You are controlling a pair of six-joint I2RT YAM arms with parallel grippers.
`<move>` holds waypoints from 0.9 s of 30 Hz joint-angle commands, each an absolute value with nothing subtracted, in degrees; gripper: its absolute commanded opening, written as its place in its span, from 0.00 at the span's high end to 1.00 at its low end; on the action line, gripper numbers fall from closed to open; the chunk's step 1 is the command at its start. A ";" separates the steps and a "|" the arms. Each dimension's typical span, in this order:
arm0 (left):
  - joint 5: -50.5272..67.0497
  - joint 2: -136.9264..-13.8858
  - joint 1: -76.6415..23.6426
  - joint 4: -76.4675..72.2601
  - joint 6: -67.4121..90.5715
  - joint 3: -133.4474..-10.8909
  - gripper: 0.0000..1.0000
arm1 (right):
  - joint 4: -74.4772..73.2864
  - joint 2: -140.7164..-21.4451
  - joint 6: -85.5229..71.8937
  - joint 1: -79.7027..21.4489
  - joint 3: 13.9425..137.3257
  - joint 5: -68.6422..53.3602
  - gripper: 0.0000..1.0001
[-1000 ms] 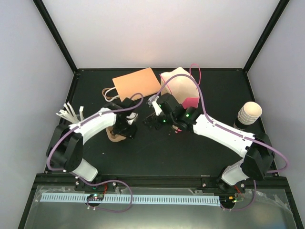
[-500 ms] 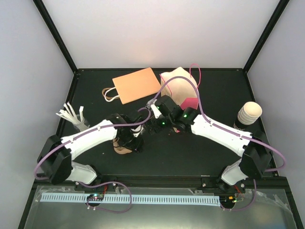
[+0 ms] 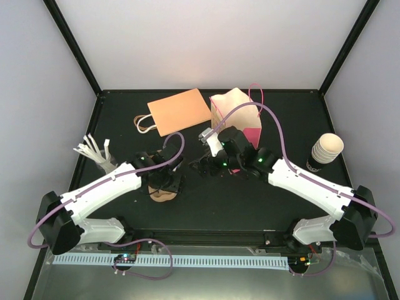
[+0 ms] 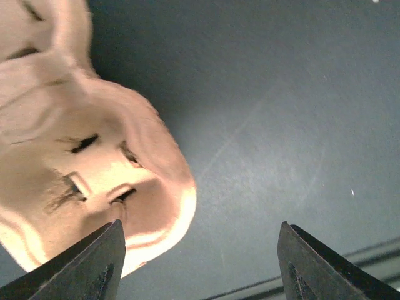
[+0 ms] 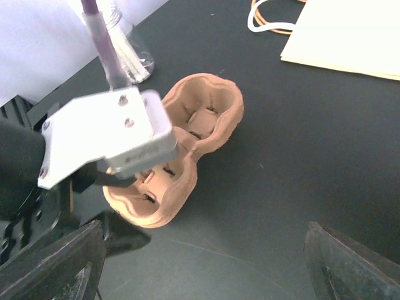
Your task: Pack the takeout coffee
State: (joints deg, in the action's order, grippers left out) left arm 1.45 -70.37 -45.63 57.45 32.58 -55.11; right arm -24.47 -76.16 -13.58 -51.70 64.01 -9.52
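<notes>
Left end effector (image 4: 200,224) and right end effector (image 5: 203,226) gape empty; one carrier (image 5: 215,103), two bags (image 3: 178,111) (image 3: 237,117), one stack of cups.

A black table (image 3: 250,203) holds a flat brown bag (image 3: 179,110), a pink bag (image 3: 240,115) and a pulp carrier (image 3: 163,195). At left stand white sticks (image 3: 94,150), at right a stack of cups.

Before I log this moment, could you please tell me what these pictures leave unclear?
Takeout coffee: top view only, too small to tell lid or contents.
Pulp carrier: top view, largely under the left gripper.
Pink bag interior: top view, hidden by its walls.
</notes>
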 commanded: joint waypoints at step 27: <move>-9.48 -74.49 -45.52 52.24 53.38 -54.15 0.20 | -23.38 -76.04 -17.18 -51.74 60.95 -10.87 0.05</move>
State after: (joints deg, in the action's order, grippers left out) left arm -10.39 -70.02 -45.60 51.09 51.40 -50.87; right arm -23.68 -76.71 -16.73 -51.70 59.99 -11.07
